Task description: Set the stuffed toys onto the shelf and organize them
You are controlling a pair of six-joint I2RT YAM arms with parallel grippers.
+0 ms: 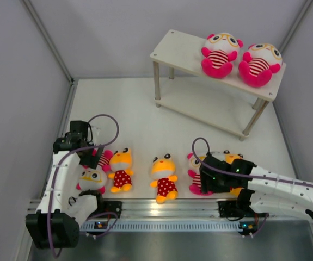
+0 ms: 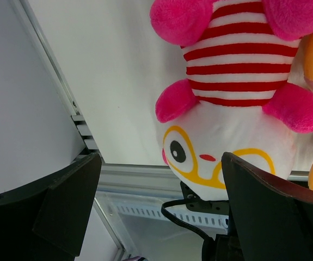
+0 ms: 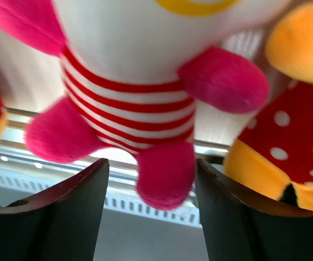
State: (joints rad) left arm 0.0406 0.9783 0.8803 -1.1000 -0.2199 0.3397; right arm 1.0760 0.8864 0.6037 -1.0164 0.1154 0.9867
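The shelf (image 1: 180, 49) stands at the back right, with two pink stuffed toys (image 1: 220, 54) (image 1: 259, 64) sitting on its top board. Several more toys lie in a row near the front edge. My left gripper (image 1: 95, 156) (image 2: 161, 190) hangs open just above the leftmost pink toy (image 1: 91, 176) (image 2: 232, 109), whose face lies by the right finger. My right gripper (image 1: 204, 176) (image 3: 152, 201) is open around one foot of another pink toy (image 1: 193, 175) (image 3: 164, 174). That foot lies close to the right finger, and a gap shows at the left finger.
Two yellow toys (image 1: 122, 169) (image 1: 164, 176) lie between the arms. A third yellow toy (image 1: 232, 158) (image 3: 287, 152) is pressed against the pink toy's right side, partly under my right arm. The metal rail (image 1: 161, 206) runs along the front edge. Grey walls enclose the table.
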